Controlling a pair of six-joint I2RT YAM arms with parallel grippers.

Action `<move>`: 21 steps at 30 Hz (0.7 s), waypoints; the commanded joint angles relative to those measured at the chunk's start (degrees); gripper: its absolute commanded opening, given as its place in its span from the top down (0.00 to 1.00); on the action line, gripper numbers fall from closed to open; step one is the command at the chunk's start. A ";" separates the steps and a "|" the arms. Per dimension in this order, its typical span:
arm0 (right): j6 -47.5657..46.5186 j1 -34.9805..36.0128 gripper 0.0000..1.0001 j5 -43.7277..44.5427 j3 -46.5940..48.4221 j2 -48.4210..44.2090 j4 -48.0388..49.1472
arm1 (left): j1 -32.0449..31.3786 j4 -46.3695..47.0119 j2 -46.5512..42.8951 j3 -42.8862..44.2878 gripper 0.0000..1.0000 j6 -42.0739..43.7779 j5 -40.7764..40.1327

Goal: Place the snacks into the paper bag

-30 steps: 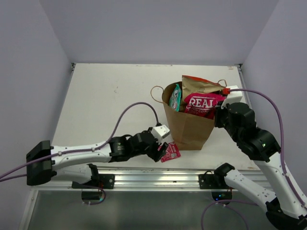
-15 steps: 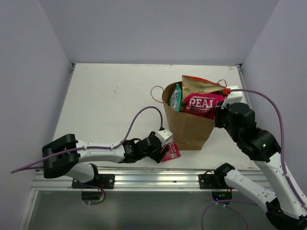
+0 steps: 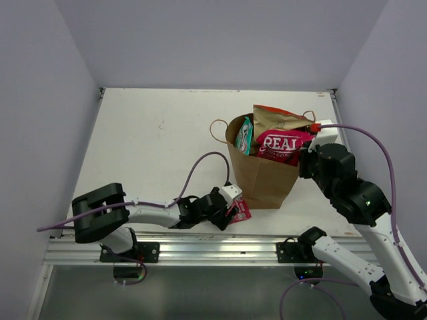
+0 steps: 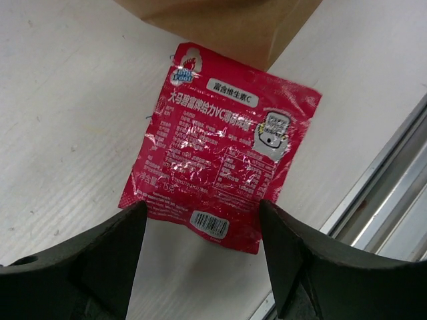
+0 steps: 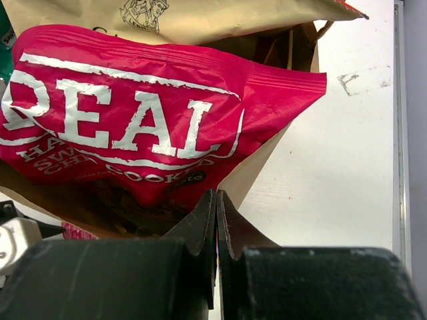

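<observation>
Table (image 3: 147, 147): left gripper (image 3: 231, 214) closer to sachet (image 4: 220, 147)

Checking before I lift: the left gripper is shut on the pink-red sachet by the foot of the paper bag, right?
No. The left gripper is open: the left wrist view shows its fingers apart, flanking the near edge of the pink-red sachet, which does lie by the foot of the paper bag.

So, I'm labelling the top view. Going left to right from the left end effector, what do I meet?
Left end effector → sachet → REAL packet → right end effector. The bag spans several of these, so it is left out.
</observation>
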 commanded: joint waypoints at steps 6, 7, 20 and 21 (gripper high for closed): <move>-0.48 0.29 1.00 0.38 1.92 -1.06 -1.51 | 0.36 6.28 6.94 0.61 0.40 0.67 -0.04; -0.48 0.20 1.00 0.46 1.92 -1.14 -1.42 | 0.28 6.19 7.39 0.79 0.46 0.58 -0.31; -0.83 0.20 1.00 0.90 1.75 -0.97 -1.51 | -3.49 -7.14 -8.93 6.13 1.00 3.81 -6.89; -0.75 0.20 1.00 0.90 1.84 -0.97 -1.60 | -5.50 -8.65 -14.18 7.63 1.00 4.52 -7.60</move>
